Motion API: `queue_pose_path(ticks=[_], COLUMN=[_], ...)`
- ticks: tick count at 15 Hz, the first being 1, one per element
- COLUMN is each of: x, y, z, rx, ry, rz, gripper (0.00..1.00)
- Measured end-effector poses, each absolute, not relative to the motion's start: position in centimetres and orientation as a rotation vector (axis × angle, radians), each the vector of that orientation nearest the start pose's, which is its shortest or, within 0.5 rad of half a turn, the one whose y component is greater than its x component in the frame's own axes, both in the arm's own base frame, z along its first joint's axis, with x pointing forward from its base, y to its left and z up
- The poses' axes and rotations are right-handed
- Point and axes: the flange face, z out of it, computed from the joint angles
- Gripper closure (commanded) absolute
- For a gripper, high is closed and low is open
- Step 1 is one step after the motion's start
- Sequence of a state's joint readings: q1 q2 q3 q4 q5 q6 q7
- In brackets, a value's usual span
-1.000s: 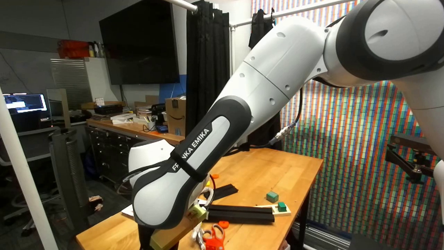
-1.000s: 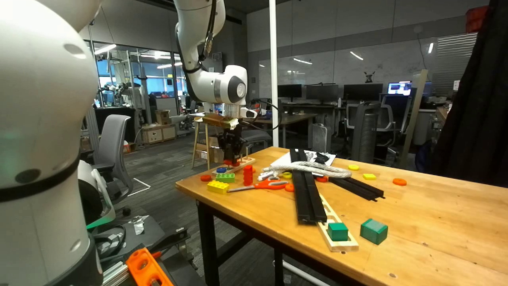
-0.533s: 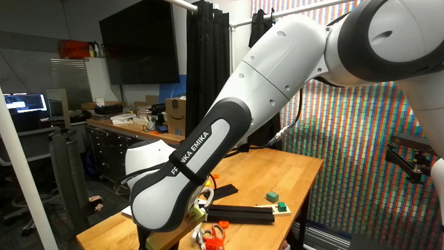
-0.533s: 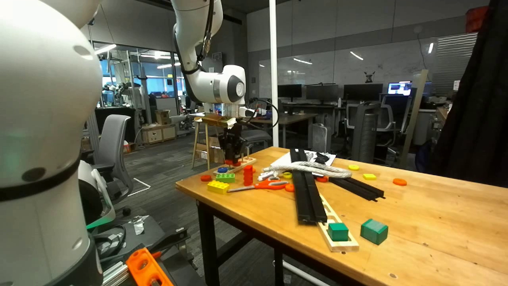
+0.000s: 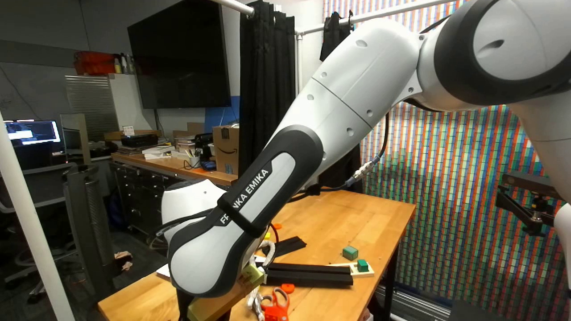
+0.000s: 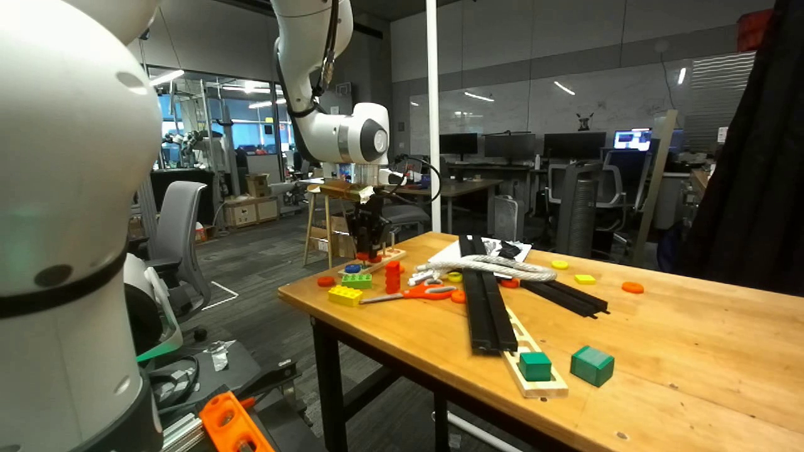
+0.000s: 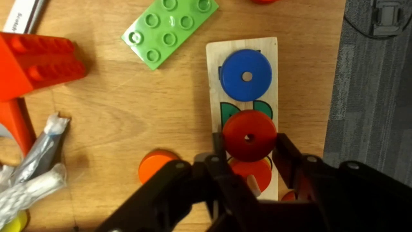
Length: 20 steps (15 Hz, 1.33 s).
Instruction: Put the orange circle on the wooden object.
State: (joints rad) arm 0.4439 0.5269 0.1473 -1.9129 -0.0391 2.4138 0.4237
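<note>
The wooden object is a pale board (image 7: 214,90) with pegs, also in an exterior view (image 6: 395,253). A blue disc (image 7: 231,77) sits at its far end in the wrist view. An orange disc (image 7: 262,177) with a pale peg (image 7: 253,184) through it lies nearer the gripper. My gripper (image 7: 249,141) is shut on the red-orange circle (image 7: 249,122), held flat by its sides over the board between those discs. A pale spot shows in its hole; I cannot tell whether a peg is inside. In an exterior view the gripper (image 6: 369,251) is low at the board.
A green brick (image 7: 170,30), a red brick stack (image 7: 38,64) and a loose orange disc (image 7: 156,164) lie beside the board. The table edge runs close on its right. Scissors (image 6: 427,292), rope (image 6: 512,270) and black tracks (image 6: 487,314) lie farther along.
From one second to half a second ago the arm shifts slightly, and the board with the blue disc appears to shift slightly too. Since then nothing visibly moves.
</note>
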Motion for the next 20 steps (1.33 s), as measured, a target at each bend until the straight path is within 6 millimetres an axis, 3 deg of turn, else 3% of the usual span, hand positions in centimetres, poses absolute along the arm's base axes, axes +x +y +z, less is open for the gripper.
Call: queue_pose_path(ticks=[20], x=[53.1], y=[33.3], z=[21.9], rx=[-3.208], ry=[-0.092], rz=[0.044], gripper=[0.83])
